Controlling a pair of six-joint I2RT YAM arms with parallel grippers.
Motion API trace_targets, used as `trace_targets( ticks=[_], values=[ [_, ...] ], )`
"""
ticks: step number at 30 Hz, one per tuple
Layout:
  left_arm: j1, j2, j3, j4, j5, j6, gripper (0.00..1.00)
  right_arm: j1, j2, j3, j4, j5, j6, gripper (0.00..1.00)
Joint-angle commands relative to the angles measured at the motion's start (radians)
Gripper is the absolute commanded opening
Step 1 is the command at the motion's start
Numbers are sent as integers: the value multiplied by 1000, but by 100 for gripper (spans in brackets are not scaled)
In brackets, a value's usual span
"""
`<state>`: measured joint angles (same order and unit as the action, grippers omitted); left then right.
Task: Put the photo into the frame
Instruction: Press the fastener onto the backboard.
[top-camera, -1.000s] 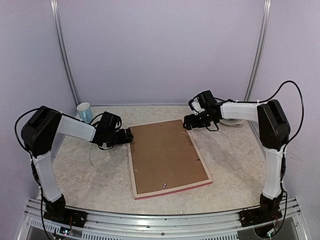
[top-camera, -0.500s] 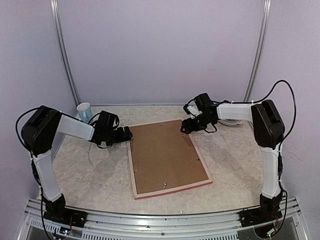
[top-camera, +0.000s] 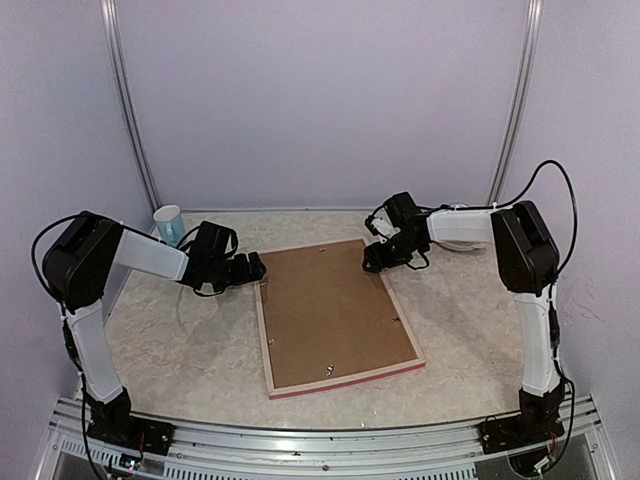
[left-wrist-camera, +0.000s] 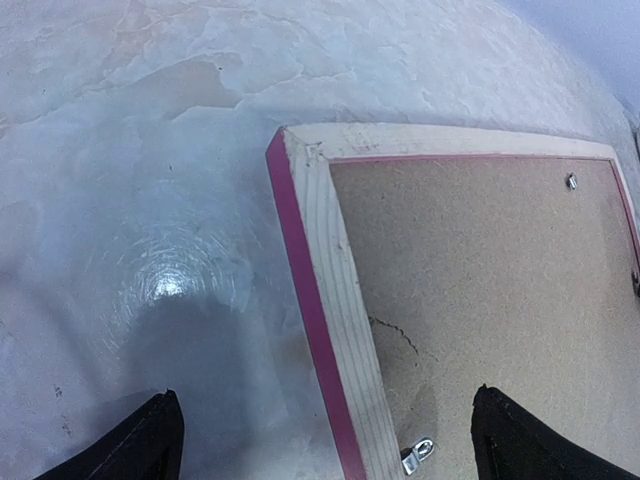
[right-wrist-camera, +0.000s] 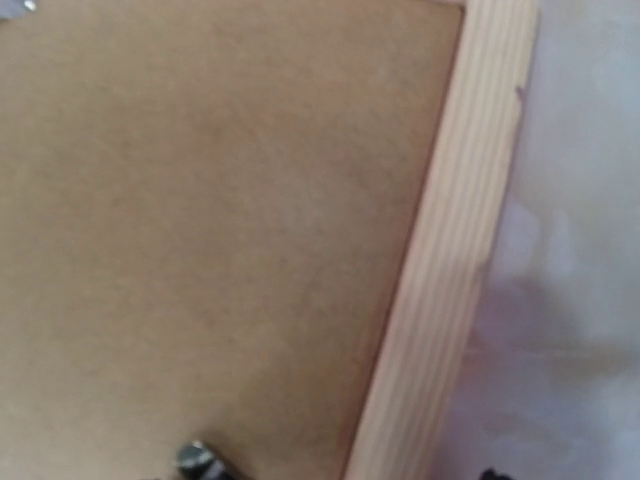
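Frame: the large rectangular frame (left-wrist-camera: 330, 290), pink-edged, lies face down on the mottled beige table (top-camera: 180, 340). Its pale wood back is up, so you can reach the recess. It holds the plain brown backing board (top-camera: 330, 310), seated inside the rails. You cannot see the photo in any view.

Your left gripper (top-camera: 252, 268) is spread wide, its jaws astride the far-left corner rail, gripping nothing. The right gripper (top-camera: 372, 258) is at the far-right corner; its jaws are partly open.

Pale blue cup (top-camera: 168, 224), far left: contents hidden.

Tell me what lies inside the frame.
A brown backing board fills the frame, small metal clips at its edges. Whatever lies under the board, the photo included, is covered.
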<state>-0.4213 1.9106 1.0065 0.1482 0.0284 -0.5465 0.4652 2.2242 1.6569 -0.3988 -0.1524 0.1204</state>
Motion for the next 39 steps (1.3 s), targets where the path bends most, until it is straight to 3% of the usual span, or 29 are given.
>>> trace_targets(
  ticks=[1, 39],
  values=[
    [4, 8, -5, -12, 26, -10, 99, 0, 10, 25, -3, 35, 6, 64],
    [13, 40, 5, -13, 47, -21, 99, 3, 53, 18, -11, 22, -7, 49]
  ],
)
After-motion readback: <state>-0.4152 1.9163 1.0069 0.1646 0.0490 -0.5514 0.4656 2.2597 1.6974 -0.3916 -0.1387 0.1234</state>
